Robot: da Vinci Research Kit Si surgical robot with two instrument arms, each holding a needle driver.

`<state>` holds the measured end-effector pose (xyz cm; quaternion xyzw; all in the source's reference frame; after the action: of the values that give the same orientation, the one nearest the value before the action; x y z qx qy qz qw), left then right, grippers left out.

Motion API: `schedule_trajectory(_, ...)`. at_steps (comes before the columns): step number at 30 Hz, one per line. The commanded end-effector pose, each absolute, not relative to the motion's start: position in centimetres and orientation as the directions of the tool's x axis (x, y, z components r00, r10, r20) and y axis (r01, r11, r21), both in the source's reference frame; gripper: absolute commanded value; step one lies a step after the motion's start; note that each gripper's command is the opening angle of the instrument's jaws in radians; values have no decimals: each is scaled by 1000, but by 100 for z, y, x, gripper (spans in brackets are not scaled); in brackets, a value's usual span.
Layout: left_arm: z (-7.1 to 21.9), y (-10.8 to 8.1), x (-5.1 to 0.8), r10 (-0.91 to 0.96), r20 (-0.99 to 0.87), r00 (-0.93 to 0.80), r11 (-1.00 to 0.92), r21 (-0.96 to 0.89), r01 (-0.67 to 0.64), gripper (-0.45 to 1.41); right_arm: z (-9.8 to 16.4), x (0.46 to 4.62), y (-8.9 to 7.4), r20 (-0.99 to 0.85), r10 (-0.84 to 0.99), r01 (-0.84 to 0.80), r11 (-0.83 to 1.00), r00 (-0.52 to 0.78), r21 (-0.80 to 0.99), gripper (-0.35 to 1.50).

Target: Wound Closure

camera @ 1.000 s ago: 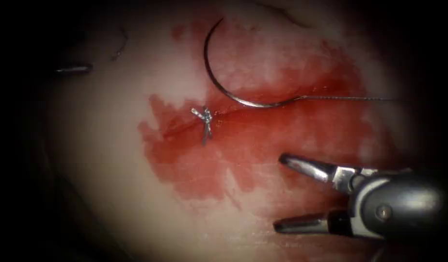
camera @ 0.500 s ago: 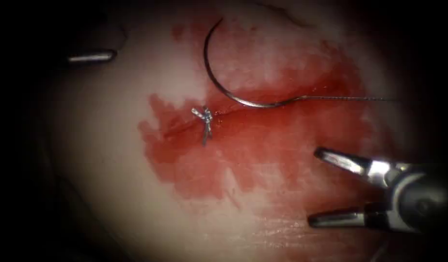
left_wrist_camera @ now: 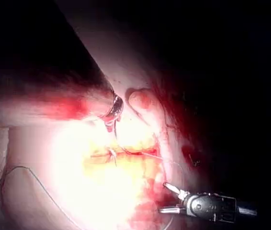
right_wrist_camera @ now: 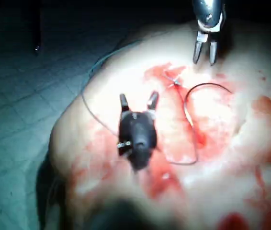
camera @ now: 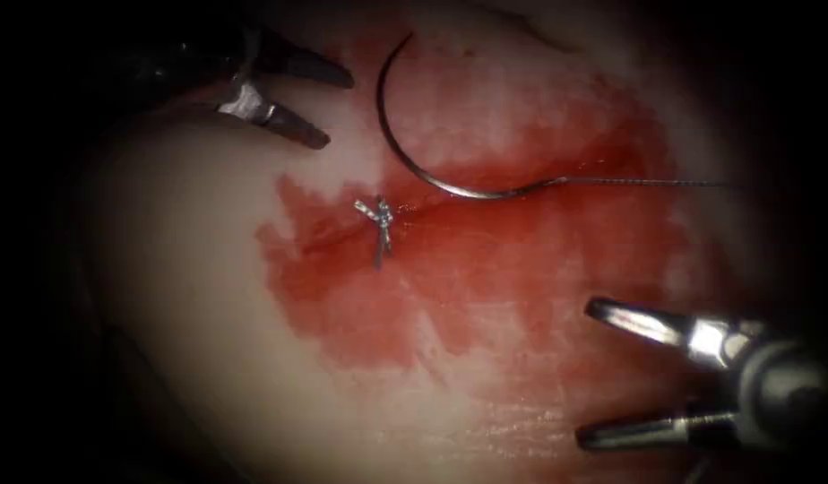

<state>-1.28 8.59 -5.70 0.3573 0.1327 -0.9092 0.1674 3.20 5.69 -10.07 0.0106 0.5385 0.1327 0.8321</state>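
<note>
The curved needle [camera: 405, 157] lies loose on the tissue [camera: 190, 269], above and to the right of a tied knot [camera: 378, 218] on the cut; neither tool holds it and it is not in the tissue. Its thread [camera: 647, 182] trails off to the right. My left tool [camera: 335, 110] stands open just left of the needle's tip, holding nothing. At the lower right my right tool [camera: 589, 373] is wide open and empty. The right wrist view shows the right tool [right_wrist_camera: 138, 100], the left tool [right_wrist_camera: 205, 60], the needle [right_wrist_camera: 207, 85] and the knot [right_wrist_camera: 175, 82].
Red fluid [camera: 486, 269] spreads over the tissue around the cut. A long slack strand of thread [right_wrist_camera: 92, 115] loops over the tissue's side. In the left wrist view the right tool [left_wrist_camera: 164, 197] sits beyond the knot [left_wrist_camera: 111, 154].
The left tool has come in from the left edge to beside the needle's tip, its jaws now spread. The right tool drew back to the right. Needle and knot have not moved.
</note>
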Motion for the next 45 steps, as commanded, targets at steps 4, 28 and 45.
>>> schedule_trajectory(4, -562, 876, -128, -254, -661, -706, -887, -132, 443, 47, -1002, 330, 569, -896, 231, -211, 964, 380, 159, 106)
schedule_trajectory(28, -524, 882, -174, -406, -616, -675, -809, -101, 578, 64, -996, 333, 569, -900, 227, -219, 964, 372, 152, 109)
schedule_trajectory(45, -538, 874, -166, -406, -555, -726, -859, -40, 510, -35, -997, 335, 567, -900, 237, -226, 961, 366, 161, 109)
